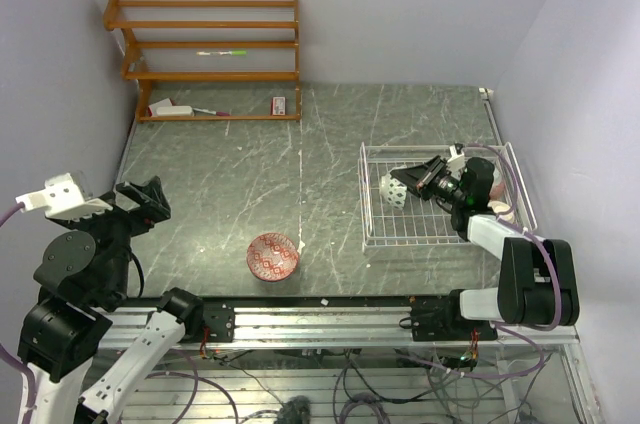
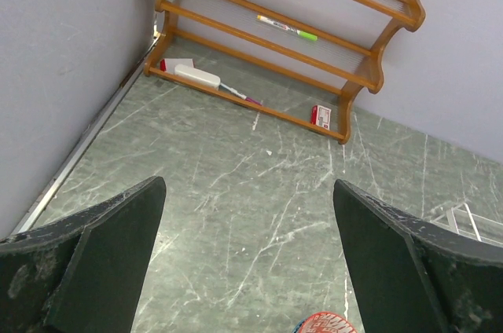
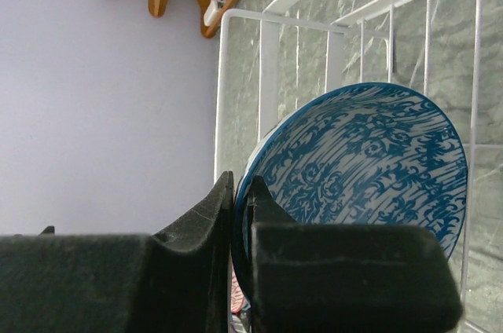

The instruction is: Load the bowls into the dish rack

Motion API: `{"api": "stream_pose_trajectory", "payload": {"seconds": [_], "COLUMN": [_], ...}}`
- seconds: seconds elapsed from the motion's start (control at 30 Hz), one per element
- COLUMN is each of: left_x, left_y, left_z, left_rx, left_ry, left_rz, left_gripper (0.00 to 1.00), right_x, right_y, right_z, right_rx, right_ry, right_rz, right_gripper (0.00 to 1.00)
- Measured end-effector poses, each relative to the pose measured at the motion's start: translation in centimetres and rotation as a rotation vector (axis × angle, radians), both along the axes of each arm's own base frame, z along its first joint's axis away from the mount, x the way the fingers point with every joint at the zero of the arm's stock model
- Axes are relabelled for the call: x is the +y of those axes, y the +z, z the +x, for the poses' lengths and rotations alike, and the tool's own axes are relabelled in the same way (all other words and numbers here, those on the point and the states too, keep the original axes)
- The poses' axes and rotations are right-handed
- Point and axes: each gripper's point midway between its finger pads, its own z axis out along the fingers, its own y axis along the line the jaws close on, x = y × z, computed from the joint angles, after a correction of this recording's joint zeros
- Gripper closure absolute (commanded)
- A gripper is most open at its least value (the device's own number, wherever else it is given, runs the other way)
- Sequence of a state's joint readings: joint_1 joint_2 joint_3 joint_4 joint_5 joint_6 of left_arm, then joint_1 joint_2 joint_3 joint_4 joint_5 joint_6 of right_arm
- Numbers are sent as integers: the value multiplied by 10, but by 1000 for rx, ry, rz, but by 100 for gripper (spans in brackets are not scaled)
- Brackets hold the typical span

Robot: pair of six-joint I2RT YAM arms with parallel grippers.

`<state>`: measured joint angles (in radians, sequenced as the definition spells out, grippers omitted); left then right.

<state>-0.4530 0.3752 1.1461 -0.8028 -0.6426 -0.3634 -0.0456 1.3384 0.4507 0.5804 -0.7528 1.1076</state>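
**Blue bowl pinched inside the rack**

My right wrist view shows what the overhead hides under the arm. The right gripper (image 3: 240,192) is clamped on the rim of the blue bowl (image 3: 361,160), which stands on edge inside the dish rack (image 3: 222,97). From above I see a black-and-white bowl (image 1: 395,190) at the rack's left end. A red bowl (image 1: 272,256) sits on the table (image 1: 220,174), well left of the rack. The left gripper (image 2: 247,188) hangs with its fingers apart, holding nothing.
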Motion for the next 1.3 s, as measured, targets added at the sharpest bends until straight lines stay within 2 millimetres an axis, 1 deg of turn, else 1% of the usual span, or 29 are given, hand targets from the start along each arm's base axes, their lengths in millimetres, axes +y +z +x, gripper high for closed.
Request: {"api": "stream_pose_trajectory", "payload": {"seconds": [0.13, 0.3, 0.47, 0.6, 0.77, 0.97, 1.3], "left_x": [0, 0, 0, 0, 0, 0, -3], "left_y": [-1, 0, 0, 0, 0, 0, -7], "left_z": [0, 0, 0, 0, 1, 1, 5], "left_rx": [1, 0, 0, 0, 0, 0, 19], "left_ry": [0, 0, 0, 0, 0, 0, -1], "left_rz": [1, 1, 1, 1, 1, 1, 9], "left_gripper": [1, 1, 1, 1, 1, 1, 1], "right_x": [0, -1, -4, -14, -27, -34, -53], "right_y": [-2, -3, -3, -3, -9, -13, -20], "right_z": [3, 5, 6, 10, 12, 13, 10], "right_rx": [0, -2, 6, 5, 24, 32, 58], "right_ry": [7, 9, -7, -53, -108, -141, -215], "right_rz": [-13, -32, -67, -121, -176, -212, -324], "right_gripper": [100, 97, 86, 78, 74, 68, 65]}}
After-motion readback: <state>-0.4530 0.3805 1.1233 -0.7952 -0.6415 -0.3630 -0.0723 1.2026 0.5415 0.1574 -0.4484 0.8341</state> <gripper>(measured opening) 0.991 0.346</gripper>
